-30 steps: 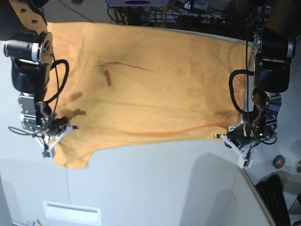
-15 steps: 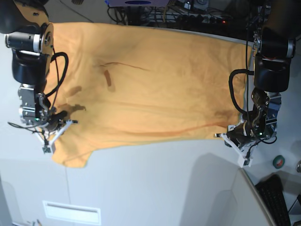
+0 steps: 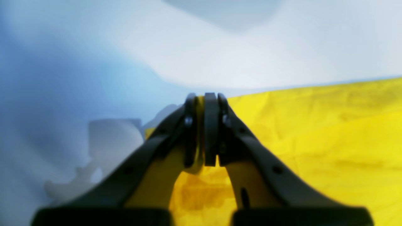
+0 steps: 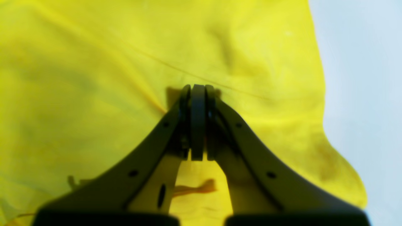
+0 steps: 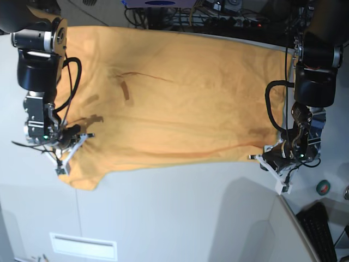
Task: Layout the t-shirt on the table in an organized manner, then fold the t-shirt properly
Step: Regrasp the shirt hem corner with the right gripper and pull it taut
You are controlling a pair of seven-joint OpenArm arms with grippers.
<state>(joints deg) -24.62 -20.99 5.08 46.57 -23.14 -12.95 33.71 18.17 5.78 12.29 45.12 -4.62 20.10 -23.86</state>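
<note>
T-shirt (image 5: 180, 98): lies spread across the desk (image 5: 180, 213), orange-yellow, mostly flat with soft creases.
Left gripper (image 5: 260, 159): at the shirt's near corner, jaws together, clamped on the cloth edge.
Right gripper (image 5: 82, 137): low on the shirt near the sleeve, jaws pressed together; whether cloth sits between them is unclear.

t-shirt (image 5: 180, 98) far edge in view at the top, both wrist views blurred, cloth grip unclear
</note>
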